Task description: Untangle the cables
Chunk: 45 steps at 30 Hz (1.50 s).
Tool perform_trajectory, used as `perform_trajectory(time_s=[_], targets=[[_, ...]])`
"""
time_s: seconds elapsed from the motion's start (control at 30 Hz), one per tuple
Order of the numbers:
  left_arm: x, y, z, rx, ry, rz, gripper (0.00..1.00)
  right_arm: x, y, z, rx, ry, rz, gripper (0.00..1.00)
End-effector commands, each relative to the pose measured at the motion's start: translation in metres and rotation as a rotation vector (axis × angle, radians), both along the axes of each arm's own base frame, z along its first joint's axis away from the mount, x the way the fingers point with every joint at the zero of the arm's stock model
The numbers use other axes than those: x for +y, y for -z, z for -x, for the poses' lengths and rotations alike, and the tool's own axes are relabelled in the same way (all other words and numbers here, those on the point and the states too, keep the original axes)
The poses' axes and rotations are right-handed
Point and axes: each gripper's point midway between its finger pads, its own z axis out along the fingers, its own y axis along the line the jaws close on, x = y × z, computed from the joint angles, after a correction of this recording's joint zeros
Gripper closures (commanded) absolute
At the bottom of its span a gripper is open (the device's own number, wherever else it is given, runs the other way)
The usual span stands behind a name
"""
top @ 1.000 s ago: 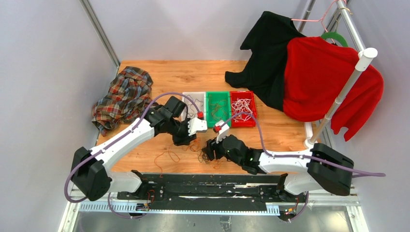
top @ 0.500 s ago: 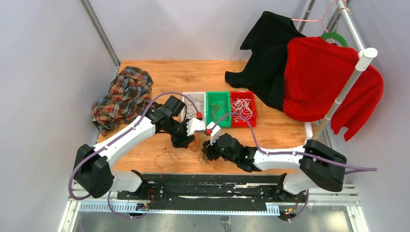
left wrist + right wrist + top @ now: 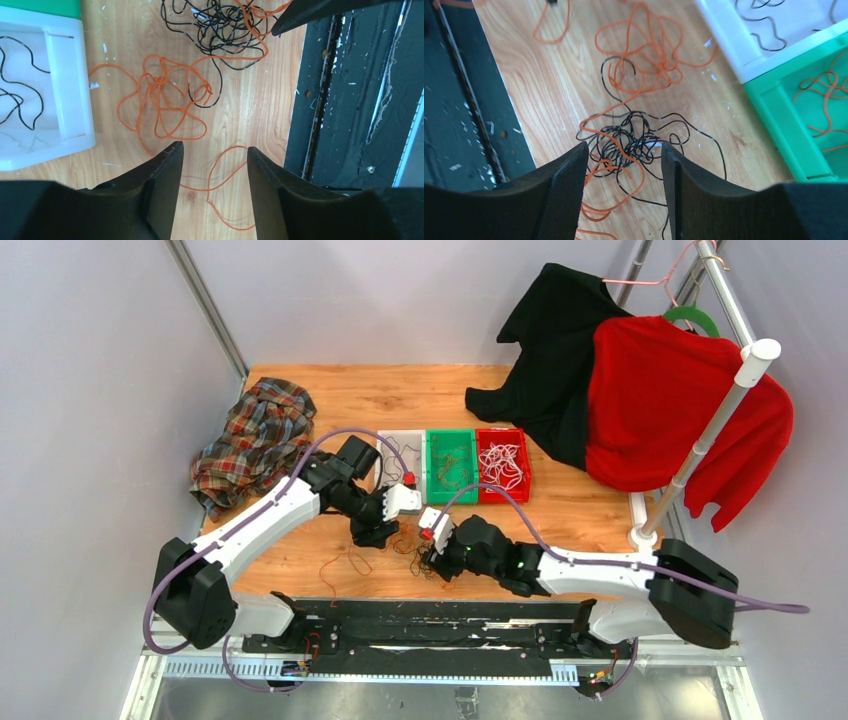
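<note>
**Both claws gaping over the tangle**

The cables are sprawling 9-to-3 along the table's near edge, with the black knot at 3 and the orange snarl at 9. Both arms are reaching inward, wrists tipped down. The left gripper is gaping and gripping nothing. The right gripper is gaping, straddling the black knot.
</note>
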Motion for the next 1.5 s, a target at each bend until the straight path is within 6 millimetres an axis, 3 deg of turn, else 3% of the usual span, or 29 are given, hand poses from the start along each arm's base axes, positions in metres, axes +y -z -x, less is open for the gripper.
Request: perform_trajectory(time_s=[0.0, 0.13, 0.23, 0.3, 0.43, 0.53, 0.73, 0.83, 0.93, 1.13, 1.23, 1.47], targets=[[-0.001, -0.016, -0.009, -0.004, -0.038, 0.05, 0.42, 0.009, 0.011, -0.003, -0.058, -0.099, 0.116, 0.45], [0.004, -0.02, -0.013, -0.014, -0.059, 0.068, 0.35, 0.015, 0.016, -0.015, -0.094, -0.076, 0.146, 0.53], [0.002, -0.025, -0.012, -0.016, -0.055, 0.09, 0.34, 0.019, 0.011, -0.026, -0.125, -0.033, 0.13, 0.73], [0.0, -0.028, -0.01, -0.019, -0.046, 0.107, 0.34, 0.022, 0.0, -0.029, -0.141, -0.015, 0.094, 0.86], [-0.002, -0.031, -0.002, -0.014, -0.028, 0.141, 0.35, 0.022, -0.031, -0.027, -0.153, 0.009, -0.014, 0.99], [-0.006, -0.039, 0.007, -0.026, -0.011, 0.203, 0.32, 0.025, -0.052, -0.021, -0.132, 0.001, -0.09, 0.99], [-0.024, -0.067, 0.005, -0.164, 0.019, 0.322, 0.25, 0.035, -0.077, -0.008, -0.078, -0.035, -0.198, 0.99], [-0.038, -0.066, 0.016, -0.205, 0.094, 0.303, 0.25, 0.039, -0.084, -0.005, -0.065, -0.045, -0.232, 0.99], [-0.048, -0.068, 0.011, -0.213, 0.078, 0.307, 0.27, 0.044, -0.093, -0.004, -0.065, -0.051, -0.256, 0.99], [-0.053, -0.066, -0.001, -0.185, -0.021, 0.297, 0.35, 0.046, -0.107, -0.005, -0.061, -0.017, -0.316, 0.99], [-0.062, -0.076, 0.002, -0.14, -0.061, 0.363, 0.39, 0.045, -0.108, -0.006, -0.05, 0.002, -0.348, 0.99], [-0.06, -0.076, 0.015, -0.053, -0.151, 0.405, 0.64, 0.035, -0.117, -0.011, -0.023, 0.097, -0.47, 0.99]])
